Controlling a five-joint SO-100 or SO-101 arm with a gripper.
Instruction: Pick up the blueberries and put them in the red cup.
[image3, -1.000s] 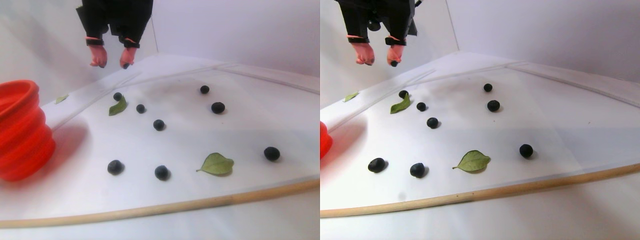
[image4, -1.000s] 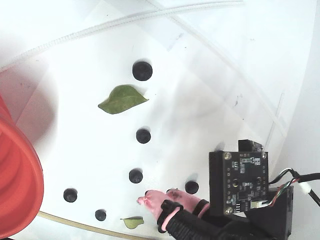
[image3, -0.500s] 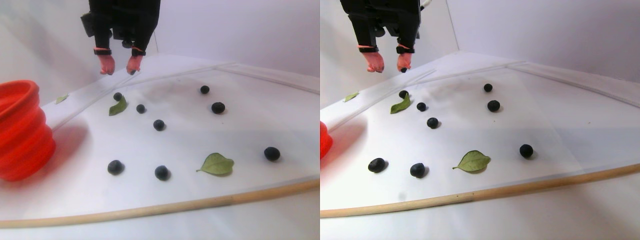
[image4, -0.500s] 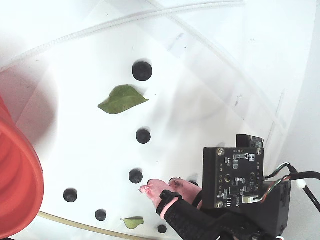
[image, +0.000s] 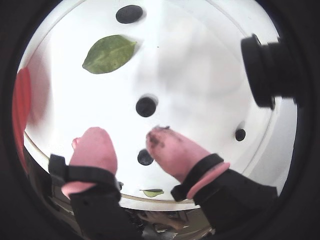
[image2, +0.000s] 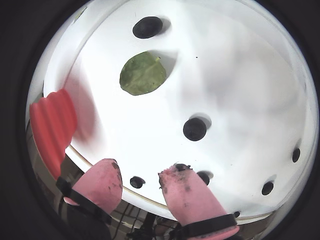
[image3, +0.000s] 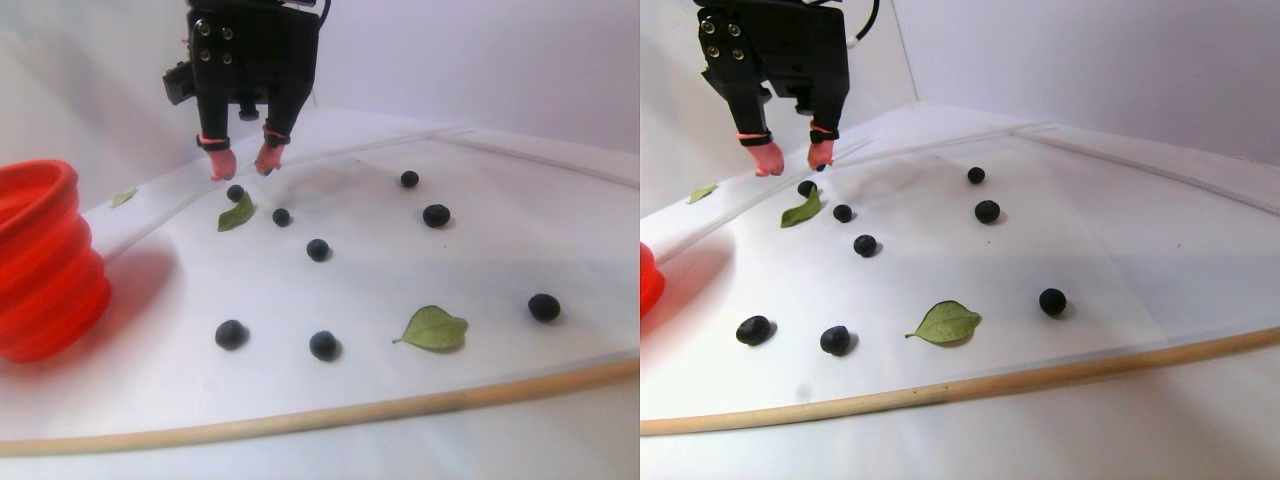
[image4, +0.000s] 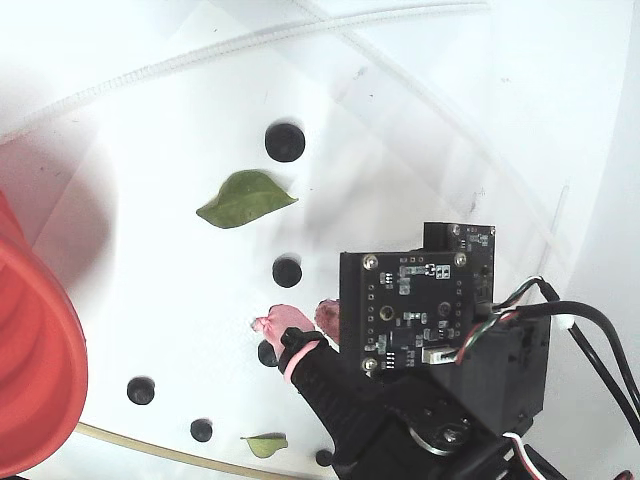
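Down since a second ago. In the stereo pair view the black gripper with pink padded fingers (image3: 243, 166) now hangs just over the white board (image3: 150, 390), on the far side. The small round blue-black blueberries (image3: 318, 250), flat green leaves (image3: 433, 328) and big ridged red-orange plastic cup (image3: 40, 260) have not shifted. The cup stands at the left edge, well apart from the gripper. Fingers are spread with nothing held. One berry (image3: 235, 192) shows just under the tips, beside a small leaf.

Fixed view: same spread fingers (image4: 268, 322). A berry (image4: 268, 353) is half hidden just beside one finger, and another berry (image4: 287, 271) lies clear just ahead. The cup (image4: 35, 360) is at the left.

In a wrist view a berry (image: 145, 157) sits in the gap, close against the right-hand finger (image: 167, 145), which has dark smears on its tip. In a wrist view from the other side a berry (image2: 136, 182) lies nearer the middle of the gap. We cannot tell the height above it.

We judge the step is the grasp. We nudge sideways until the berry is centred, lower until the pads flank it, then close softly, since it is round and squashy and likely to roll or burst. We keep off the neighbouring berries and lift high enough to clear the cup rim.
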